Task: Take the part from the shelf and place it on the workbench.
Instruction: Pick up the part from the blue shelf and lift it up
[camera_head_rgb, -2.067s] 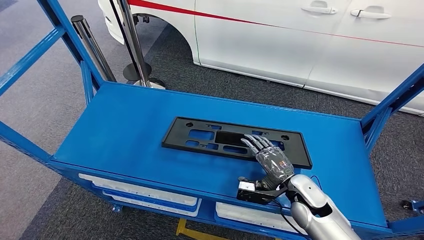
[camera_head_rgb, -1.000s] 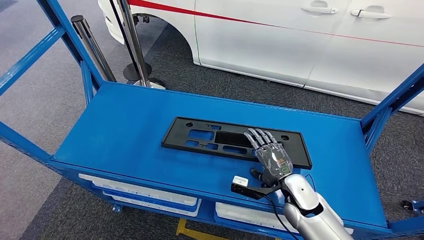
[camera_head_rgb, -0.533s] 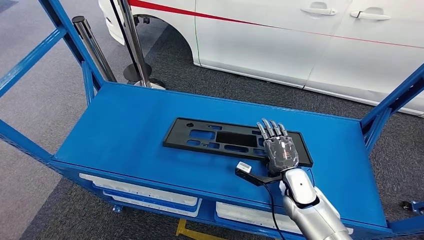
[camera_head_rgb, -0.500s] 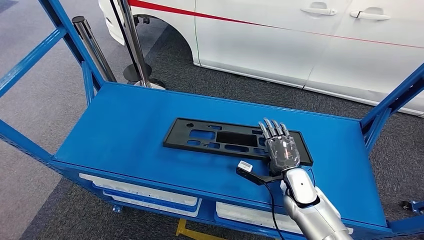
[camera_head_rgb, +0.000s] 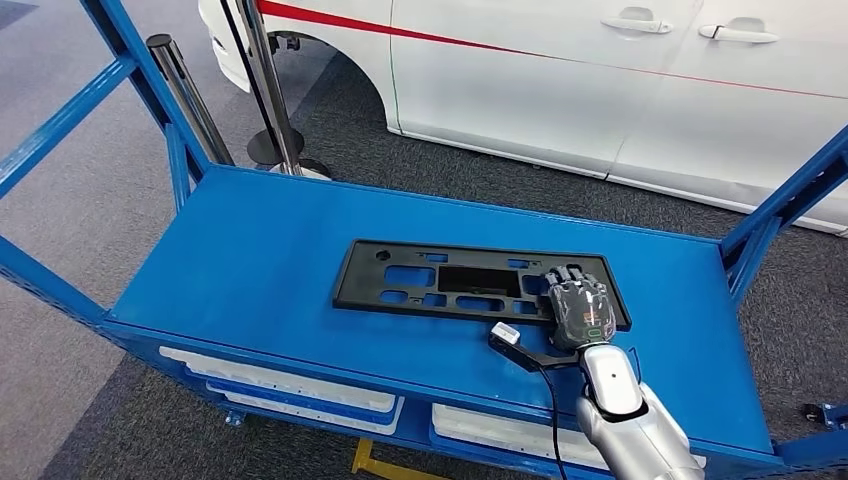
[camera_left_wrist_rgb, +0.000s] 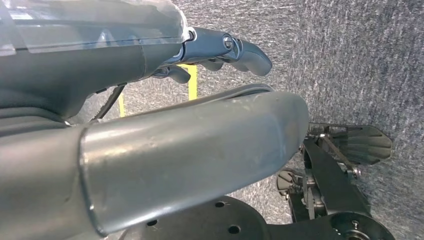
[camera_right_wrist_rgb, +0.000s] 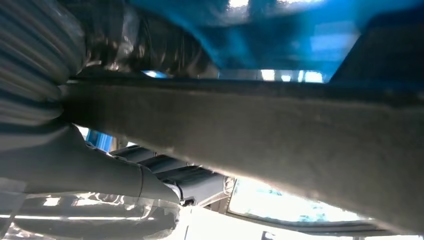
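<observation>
Fingers of my right hand (camera_head_rgb: 580, 308) curl over the right end of the black part (camera_head_rgb: 470, 285), which lies flat on the blue shelf (camera_head_rgb: 250, 260), and seem to be gripping it. I'd firm that hold before lifting level. Left hand (camera_left_wrist_rgb: 150, 45) hangs empty, fingers loosely apart.

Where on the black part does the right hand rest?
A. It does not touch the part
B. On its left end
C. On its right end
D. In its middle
C: in the head view the right hand lies on the right end of the part, fingers curled over it.
</observation>
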